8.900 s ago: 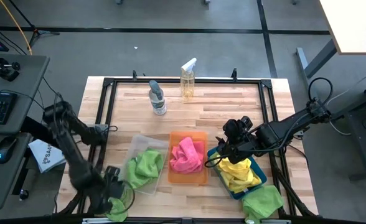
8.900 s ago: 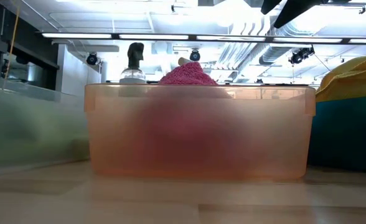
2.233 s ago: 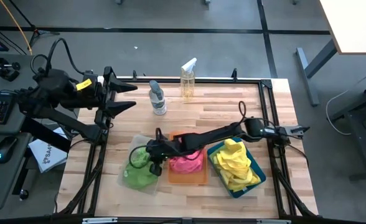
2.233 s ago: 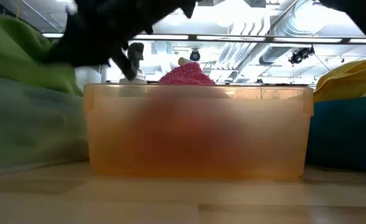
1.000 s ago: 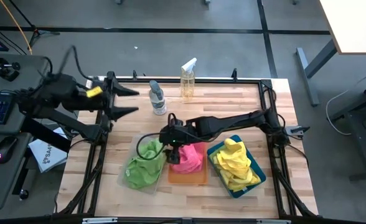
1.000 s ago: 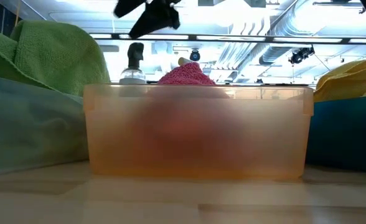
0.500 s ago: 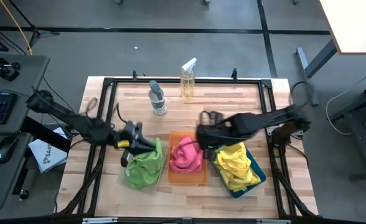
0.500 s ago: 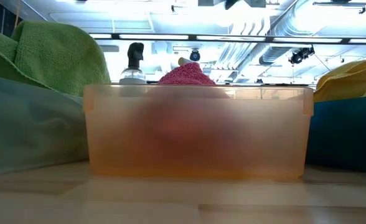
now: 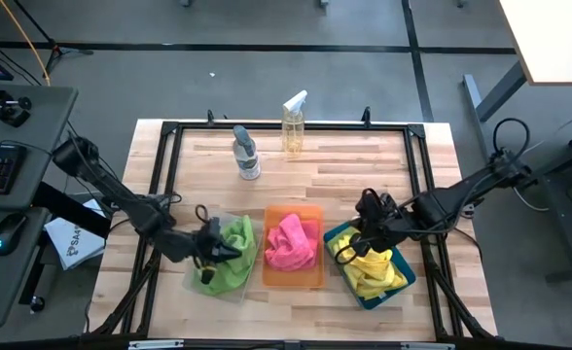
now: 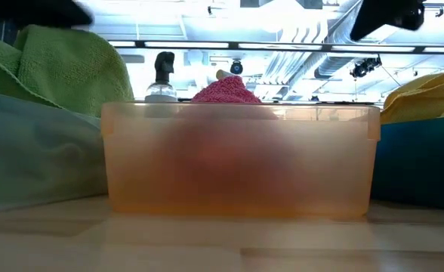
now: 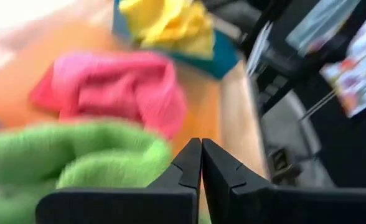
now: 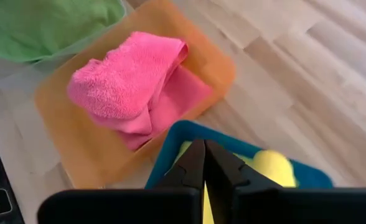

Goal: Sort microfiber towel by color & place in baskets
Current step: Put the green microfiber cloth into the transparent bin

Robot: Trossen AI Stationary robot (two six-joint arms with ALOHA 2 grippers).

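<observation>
Holding nothing: left gripper (image 9: 211,250), jaws pressed together, over the green towels (image 9: 230,256) in the clear basket (image 9: 196,280), lower left. Right gripper (image 9: 364,236), likewise clenched empty, above the yellow towels (image 9: 372,272) in the teal basket (image 9: 405,281). Pink towel (image 9: 291,242) fills the orange basket (image 9: 308,211); sorting appears complete.

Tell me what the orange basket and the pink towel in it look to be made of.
The orange basket looks like translucent plastic, smooth and slightly frosted: its contents show blurred through the wall in the low view. The pink towel looks like soft fuzzy microfiber cloth, matte, with a nubby pile and limp folds.
</observation>
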